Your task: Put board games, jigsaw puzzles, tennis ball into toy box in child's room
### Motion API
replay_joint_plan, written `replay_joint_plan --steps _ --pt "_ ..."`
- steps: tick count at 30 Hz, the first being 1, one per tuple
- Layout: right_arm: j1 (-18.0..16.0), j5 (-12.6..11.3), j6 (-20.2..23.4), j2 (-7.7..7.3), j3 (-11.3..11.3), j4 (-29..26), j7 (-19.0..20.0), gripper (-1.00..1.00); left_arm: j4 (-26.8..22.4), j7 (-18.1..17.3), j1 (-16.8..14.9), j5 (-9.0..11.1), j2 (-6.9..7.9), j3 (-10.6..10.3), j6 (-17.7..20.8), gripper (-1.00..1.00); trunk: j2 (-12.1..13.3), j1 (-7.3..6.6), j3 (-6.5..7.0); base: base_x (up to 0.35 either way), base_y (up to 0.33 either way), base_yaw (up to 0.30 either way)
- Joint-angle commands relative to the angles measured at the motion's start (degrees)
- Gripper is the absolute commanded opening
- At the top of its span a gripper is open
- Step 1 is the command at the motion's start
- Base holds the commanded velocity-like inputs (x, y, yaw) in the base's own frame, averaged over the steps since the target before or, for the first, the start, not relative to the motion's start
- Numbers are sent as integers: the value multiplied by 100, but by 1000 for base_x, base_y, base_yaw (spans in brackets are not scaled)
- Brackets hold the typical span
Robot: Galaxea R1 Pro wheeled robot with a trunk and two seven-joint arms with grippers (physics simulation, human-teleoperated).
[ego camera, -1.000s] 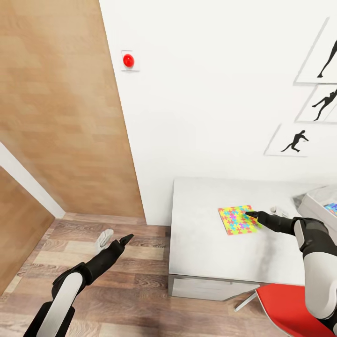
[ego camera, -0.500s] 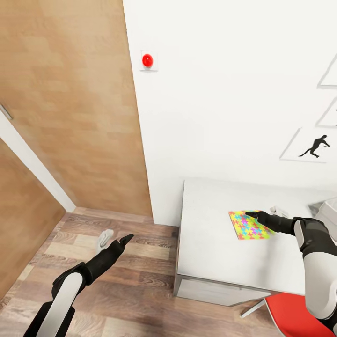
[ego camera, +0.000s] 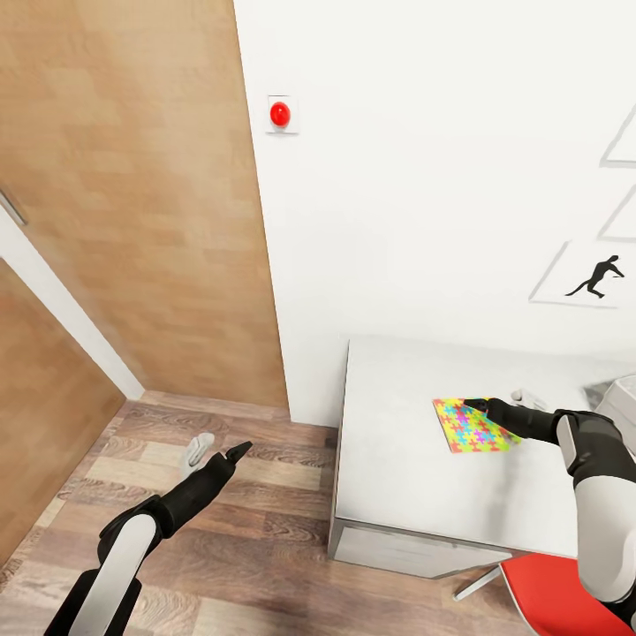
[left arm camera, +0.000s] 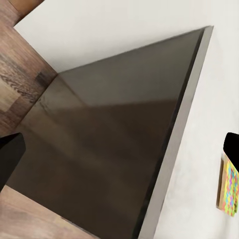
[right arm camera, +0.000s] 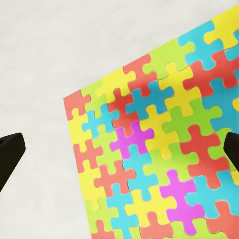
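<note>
The jigsaw puzzle (ego camera: 472,425) lies flat on the light grey surface (ego camera: 397,477) at the right of the head frame, below the athlete silhouette picture (ego camera: 594,276). The right tool (ego camera: 477,406) hovers at its upper edge, fingers spread wide in the right wrist view. The left tool (ego camera: 237,451) hangs over the wood-plank floor (ego camera: 256,530) at lower left; I cannot tell its opening.

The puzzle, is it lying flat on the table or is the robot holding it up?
Flat on the table. The jigsaw puzzle rests on the grey top, and the right gripper is open above it, not gripping.
</note>
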Motion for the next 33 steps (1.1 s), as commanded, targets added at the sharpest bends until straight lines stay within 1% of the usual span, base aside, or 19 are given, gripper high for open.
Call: replay_joint_plan --steps 1,9,11,13,14,16,17,19,22,23,25,26,28,33 --pt "-8 60 21 4 -29 -5 52 100 -9 54 -4 61 4 -7 10 100 -11 3 -10 0 0 4" --pt "-8 60 21 -13 -36 -27 43 100 -9 54 -4 61 4 -7 10 100 -11 3 -10 0 0 2" --pt "-8 60 21 -37 -45 -68 37 100 -8 54 -3 61 4 -7 10 100 -11 3 -10 0 0 0" --pt "-8 60 24 -98 -55 -143 33 100 -7 54 -3 61 4 -7 10 100 -11 3 -10 0 0 0" --pt "-8 60 24 -98 -55 -143 33 100 -7 54 -3 61 4 -7 10 100 -11 3 -10 0 0 0" --pt "-8 51 29 -236 -64 -223 34 100 -6 54 -6 61 4 -7 10 100 -11 3 -10 0 0 0" --pt "-8 51 29 -236 -64 -223 34 100 -6 54 -6 61 4 -7 10 100 -11 3 -10 0 0 0" --pt "-5 18 36 -368 -75 -274 35 100 -5 54 -7 61 4 -7 10 100 -11 3 -10 0 0 0" --pt "-2 -125 38 -532 -124 -315 35 100 -5 54 -9 61 4 -7 8 100 -11 3 -10 0 0 0" --pt "-2 -125 38 -532 -124 -315 35 100 -5 54 -9 61 4 -7 8 100 -11 3 -10 0 0 0" --pt "-1 -242 38 -603 -159 -330 30 100 -5 54 -10 61 3 -7 9 100 -11 3 -10 0 0 0" --pt "-1 -242 38 -603 -159 -330 30 100 -5 54 -10 61 3 -7 9 100 -11 3 -10 0 0 0" --pt "1 -323 38 -643 -182 -336 24 100 -5 54 -10 61 0 -7 7 100 -11 3 -10 0 0 0" --pt "1 -386 38 -667 -202 -320 9 100 -6 54 -10 61 -2 -7 5 100 -11 3 -10 0 0 0"
